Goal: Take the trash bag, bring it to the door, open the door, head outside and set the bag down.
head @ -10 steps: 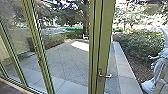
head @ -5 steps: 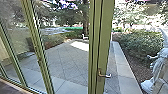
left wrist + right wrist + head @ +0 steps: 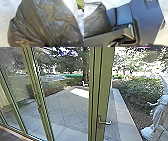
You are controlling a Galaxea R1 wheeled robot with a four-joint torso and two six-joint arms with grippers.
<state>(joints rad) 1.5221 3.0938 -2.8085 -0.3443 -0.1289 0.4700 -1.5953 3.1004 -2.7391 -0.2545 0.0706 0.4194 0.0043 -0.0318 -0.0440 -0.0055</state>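
The trash bag [image 3: 41, 23], dark, shiny and creased, hangs large and close in the left wrist view; its folds run together toward the lower middle of that picture. The same bag [image 3: 97, 23] shows beside the robot's dark base plate in the right wrist view. In the head view a green-framed glass door [image 3: 102, 92] stands ahead, with a metal lever handle [image 3: 105, 122] on its frame. How either gripper's fingers stand cannot be made out.
Beyond the glass lies a paved yard [image 3: 72, 107] with a bright sunlit patch. A pale kerb [image 3: 125, 119] runs beside a planted bed with a bush [image 3: 143, 92]. At the right is a whitish statue-like figure [image 3: 157, 114]. Further green frame posts [image 3: 40, 102] rise at the left.
The head view shifted very slightly between the earliest picture and the middle one. Since then nothing in it has visibly moved.
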